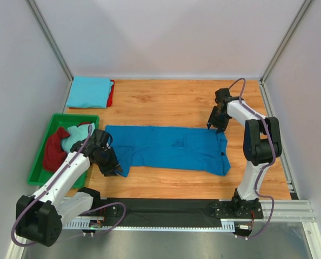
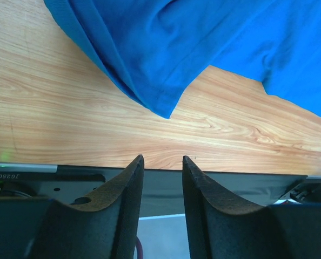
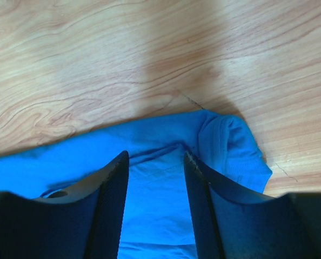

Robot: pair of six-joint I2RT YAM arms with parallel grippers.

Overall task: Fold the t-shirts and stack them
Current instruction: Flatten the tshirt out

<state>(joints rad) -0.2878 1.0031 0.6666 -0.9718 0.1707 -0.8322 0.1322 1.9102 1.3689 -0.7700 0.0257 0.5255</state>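
Fingers first: our left gripper (image 2: 163, 159) has its jaws apart with nothing between them, sitting just short of the blue shirt's (image 2: 204, 48) near corner. Right gripper (image 3: 155, 155) is spread and empty too, hovering over the shirt's far-right edge where the cloth is bunched up. The shirt lies stretched flat across the table (image 1: 166, 102), between the two arms. Our worry is that left closes on air or pinches only one layer, right grabs that rolled lump, and the fold comes out skewed — or one side lifts early and drags everything toward the tray (image 1: 68, 117).
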